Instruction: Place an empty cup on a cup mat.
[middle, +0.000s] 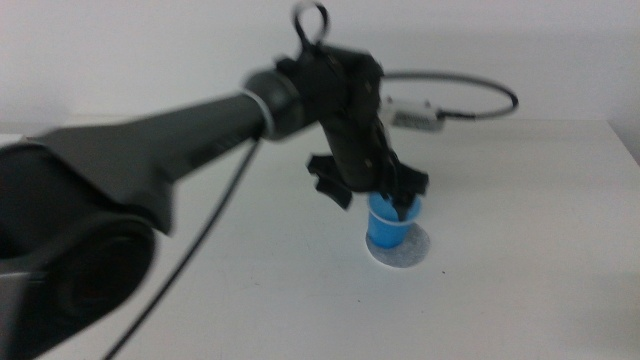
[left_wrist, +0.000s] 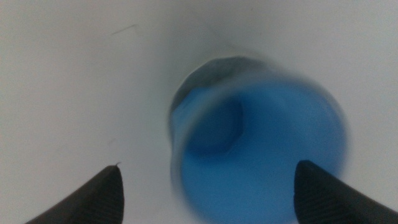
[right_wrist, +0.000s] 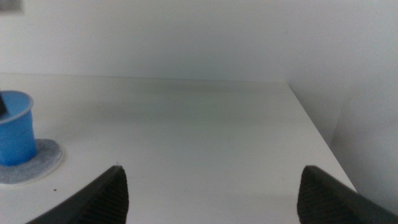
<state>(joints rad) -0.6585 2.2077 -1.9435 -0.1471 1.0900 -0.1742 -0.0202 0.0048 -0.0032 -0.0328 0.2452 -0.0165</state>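
Observation:
The blue cup (middle: 392, 228) stands upright on the round grey cup mat (middle: 402, 256) near the middle of the white table. My left gripper (middle: 375, 197) hangs just above the cup's rim with its jaws open and spread wide. One jaw is over the rim, the other is off to the cup's left. In the left wrist view the empty cup (left_wrist: 261, 149) is blurred and lies between the jaws of the gripper (left_wrist: 205, 186), with the mat (left_wrist: 205, 68) showing behind it. My right gripper (right_wrist: 211, 193) waits open to the right, and sees the cup (right_wrist: 15, 127) on the mat (right_wrist: 43, 158).
A cable and a white connector (middle: 415, 113) are attached to my left arm. The table's right edge (right_wrist: 317, 134) runs close to a wall.

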